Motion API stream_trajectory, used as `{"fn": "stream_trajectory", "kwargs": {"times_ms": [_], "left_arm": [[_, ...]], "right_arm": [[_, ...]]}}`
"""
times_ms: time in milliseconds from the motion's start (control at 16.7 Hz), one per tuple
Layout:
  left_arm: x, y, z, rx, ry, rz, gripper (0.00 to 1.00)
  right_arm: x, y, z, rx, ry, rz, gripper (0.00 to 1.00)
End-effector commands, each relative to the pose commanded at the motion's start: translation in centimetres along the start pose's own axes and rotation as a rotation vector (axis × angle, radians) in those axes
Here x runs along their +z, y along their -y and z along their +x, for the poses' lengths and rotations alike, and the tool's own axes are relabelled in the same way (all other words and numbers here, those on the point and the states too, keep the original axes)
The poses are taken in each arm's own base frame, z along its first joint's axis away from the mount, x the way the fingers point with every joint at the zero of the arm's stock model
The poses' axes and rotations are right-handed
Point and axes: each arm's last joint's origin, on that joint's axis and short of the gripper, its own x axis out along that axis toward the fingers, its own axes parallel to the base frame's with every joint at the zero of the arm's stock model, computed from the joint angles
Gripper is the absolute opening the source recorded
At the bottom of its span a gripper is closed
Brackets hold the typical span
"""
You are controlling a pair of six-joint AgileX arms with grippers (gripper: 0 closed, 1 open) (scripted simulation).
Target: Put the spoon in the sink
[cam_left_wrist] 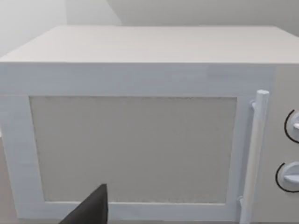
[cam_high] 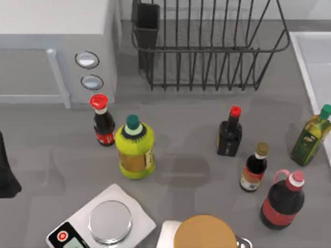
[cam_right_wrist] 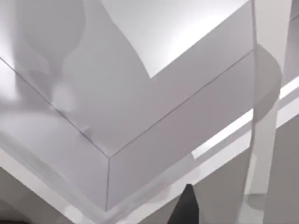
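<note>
surface (cam_high: pixel 196 139): grey, crowded with bottles and kitchen gear
sink (cam_high: pixel 315 57): white basin with pale raised rim, at the top view's right edge, cut off by the frame; right wrist view looks down into its smooth white inside (cam_right_wrist: pixel 140 93)
spoon: can't find it in any view
left hand (cam_left_wrist: pixel 88 210): dark fingertip at the frame edge, facing the microwave door; can't tell if open or closed, or if it has hold of anything
left arm (cam_high: pixel 6 170): dark shape at the left edge of the top view
right hand (cam_right_wrist: pixel 187 205): dark fingertip over the sink; opening and hold can't be told
microwave (cam_high: pixel 51 46): white, top left, door with bar handle, two round knobs (cam_high: pixel 88 70)
dish rack (cam_high: pixel 207 46): black wire, between microwave and sink, dark cup holder on its left end, nothing seen inside
yellow bottle (cam_high: pixel 134 150): green cap, label writing unreadable
red-cap dark bottles: one near microwave (cam_high: pixel 103 121), one mid-surface (cam_high: pixel 230 132); labels not legible
small brown-cap bottle (cam_high: pixel 254 168): red-and-white label, unreadable
round dark jug (cam_high: pixel 283 199): pinkish-red cap, red label
olive-green bottle (cam_high: pixel 310 135): green cap, touching or just beside the sink rim
scale (cam_high: pixel 101 222): white, round metal plate, red button
round tan lid (cam_high: pixel 204 232): bottom edge, on a white container
</note>
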Motion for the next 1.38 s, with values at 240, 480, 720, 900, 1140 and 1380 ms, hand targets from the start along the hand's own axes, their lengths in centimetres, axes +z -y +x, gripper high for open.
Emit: {"fn": "stream_trajectory", "kwargs": {"times_ms": [240,480,720,900,1140,1380], "left_arm": [[0.0,0.0,0.0,0.000,0.000,0.000,1.00],[0.0,0.0,0.0,0.000,0.000,0.000,1.00],[0.0,0.0,0.0,0.000,0.000,0.000,1.00],[0.0,0.0,0.0,0.000,0.000,0.000,1.00],[0.0,0.0,0.0,0.000,0.000,0.000,1.00],[0.0,0.0,0.0,0.000,0.000,0.000,1.00]], "right_arm": [[4.0,-5.7,0.8,-0.014,0.026,-0.004,0.00],[5.3,-10.2,2.4,-0.015,0.070,-0.006,0.00],[5.3,-12.7,3.7,-0.014,0.103,-0.009,0.00],[5.2,-13.1,3.8,-0.012,0.111,-0.009,0.00],[5.4,-12.9,3.9,-0.010,0.110,-0.003,0.00],[5.6,-13.1,4.3,0.000,0.131,-0.008,0.00]]}}
